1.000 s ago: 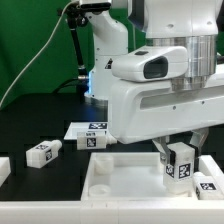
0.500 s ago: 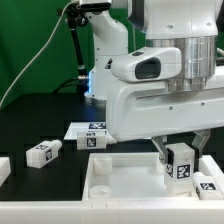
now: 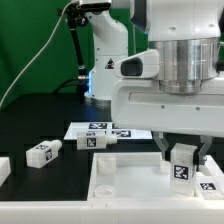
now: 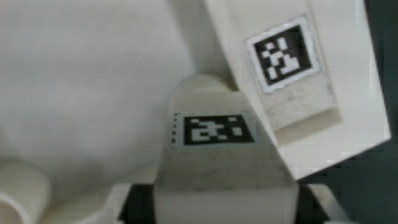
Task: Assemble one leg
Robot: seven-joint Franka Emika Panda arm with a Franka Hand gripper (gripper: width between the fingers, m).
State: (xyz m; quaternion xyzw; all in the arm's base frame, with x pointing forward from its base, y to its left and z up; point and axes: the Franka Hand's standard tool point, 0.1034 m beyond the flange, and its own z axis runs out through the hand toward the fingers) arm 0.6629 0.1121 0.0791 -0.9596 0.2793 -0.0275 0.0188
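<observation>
My gripper is shut on a leg, a stubby white block with a square tag on its side, and holds it upright over the exterior view's right part of the large white tray-like piece. In the wrist view the held leg fills the space between the fingers, with the tray's raised wall and a tag behind it. Two more legs lie on the black table: one at the exterior view's left and one near the middle.
The marker board lies flat behind the tray. Another tagged white block sits at the exterior view's right edge, and a white piece at the left edge. A second white robot arm rises at the back.
The arm's wrist has turned. The loose legs have not moved.
</observation>
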